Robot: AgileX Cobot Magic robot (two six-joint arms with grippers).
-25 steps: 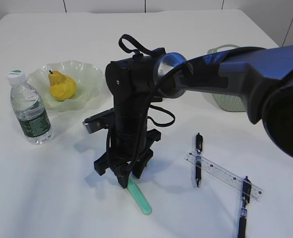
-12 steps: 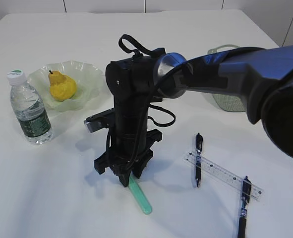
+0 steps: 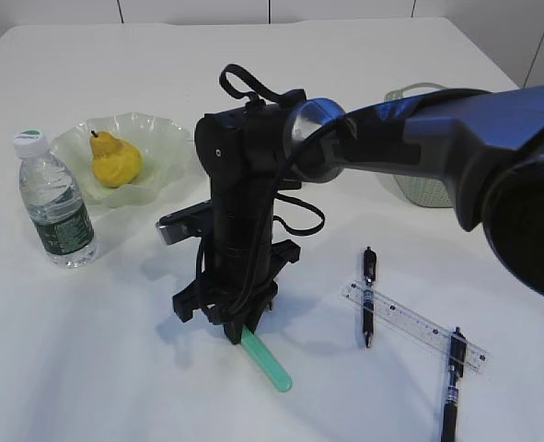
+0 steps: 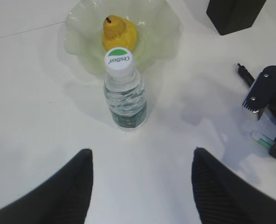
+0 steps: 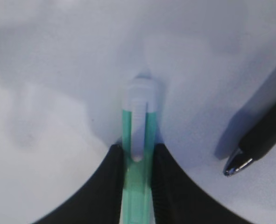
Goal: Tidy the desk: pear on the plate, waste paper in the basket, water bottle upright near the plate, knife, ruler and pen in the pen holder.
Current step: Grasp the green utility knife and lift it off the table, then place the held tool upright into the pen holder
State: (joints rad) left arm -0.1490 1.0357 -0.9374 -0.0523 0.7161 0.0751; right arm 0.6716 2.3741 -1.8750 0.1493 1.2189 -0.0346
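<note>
My right gripper points straight down at the desk, shut on one end of a teal-green knife. In the right wrist view both fingers press the sides of the knife. The yellow pear lies in the pale green plate. The water bottle stands upright beside the plate. My left gripper hovers open over bare desk in front of the bottle. The clear ruler lies across two black pens. The black pen holder shows at the top right of the left wrist view. Waste paper is out of view.
The sage-green basket stands at the back right, mostly behind the right arm. A black pen tip lies just right of the knife in the right wrist view.
The right jaws have closed onto the knife. Its free end has swung a little to the right. The left gripper has not moved.
</note>
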